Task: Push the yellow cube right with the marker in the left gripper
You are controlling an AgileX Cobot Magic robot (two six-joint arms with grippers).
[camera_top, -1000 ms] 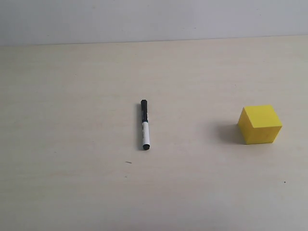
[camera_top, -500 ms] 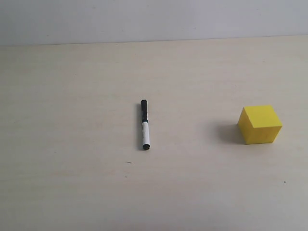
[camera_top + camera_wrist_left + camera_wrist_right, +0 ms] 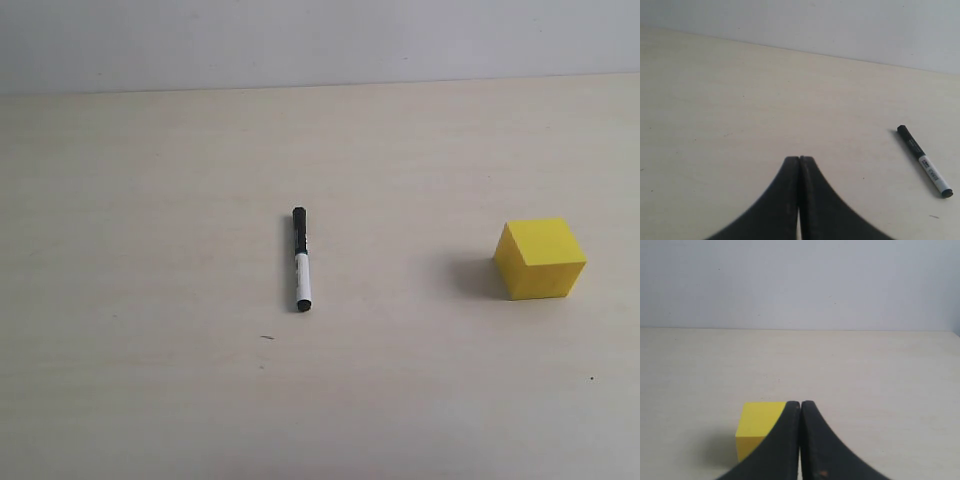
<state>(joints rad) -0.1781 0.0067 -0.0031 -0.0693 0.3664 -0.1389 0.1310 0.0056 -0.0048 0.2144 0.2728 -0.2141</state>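
The marker point(image 3: 301, 259) lies flat near the middle of the table, black cap toward the far side; the left wrist view shows the marker point(image 3: 924, 161) too, well off to one side of my left gripper point(image 3: 799, 159), which is shut and holds nothing. The yellow cube point(image 3: 540, 258) rests on the table at the right. In the right wrist view the yellow cube point(image 3: 758, 427) sits just beyond my right gripper point(image 3: 800, 403) and is partly hidden by it; that gripper is shut and empty. Neither gripper appears in the exterior view.
A pale wooden table point(image 3: 150, 200) runs back to a plain light wall point(image 3: 320, 40). A few tiny dark specks point(image 3: 267, 337) mark the surface in front of the marker.
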